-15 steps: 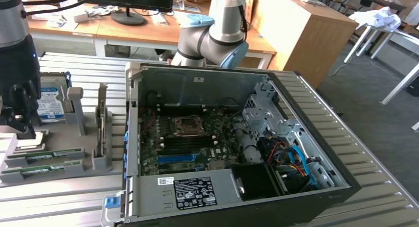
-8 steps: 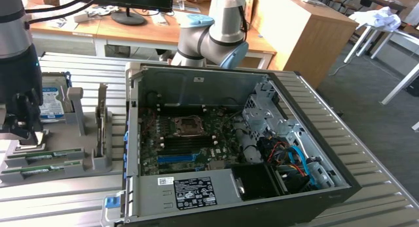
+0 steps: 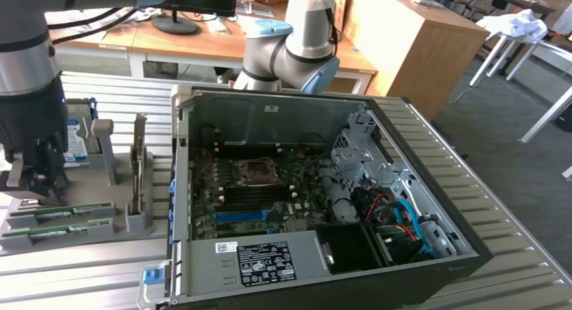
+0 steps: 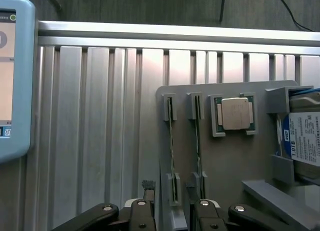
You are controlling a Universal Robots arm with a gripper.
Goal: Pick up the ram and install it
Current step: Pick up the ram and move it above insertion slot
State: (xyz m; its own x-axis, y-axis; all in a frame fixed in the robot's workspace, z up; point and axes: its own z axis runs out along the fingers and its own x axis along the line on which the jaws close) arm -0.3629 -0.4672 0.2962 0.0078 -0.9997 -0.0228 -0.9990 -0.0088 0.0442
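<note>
In the exterior view the arm stands at the exterior view's left, and its dark end effector point(image 3: 34, 188) hangs low over one end of a grey holder point(image 3: 90, 184) on the slatted worktop point(image 3: 510, 216). Two green sticks stand on edge in that holder. I take the nearer one for the ram point(image 3: 55, 231) and the other for a second stick point(image 3: 61, 212), but from this side I cannot be sure which of them the tool is lined up with. The holder keeps them upright on their long edge, probably so that fingers can come down on both flat faces. The open computer case point(image 3: 268, 116) lies beside it with the motherboard point(image 3: 259, 189) facing up, so a stick can go in from above. Its memory slots are too dark to tell apart, and the fingertips do not show clearly here. In the wrist view the end effector point(image 4: 172, 213) has its fingers point(image 4: 142, 211) spread apart and empty. The ram point(image 4: 172, 141) is seen edge-on, running into the gap between them, and the second stick point(image 4: 198, 141) runs just beside the other finger. The lower ends of both sticks sit in the holder's grey clips. The processor point(image 4: 235, 113) sits in its own pocket, and the hard drive point(image 4: 306, 141) is cut off at the edge.
</note>
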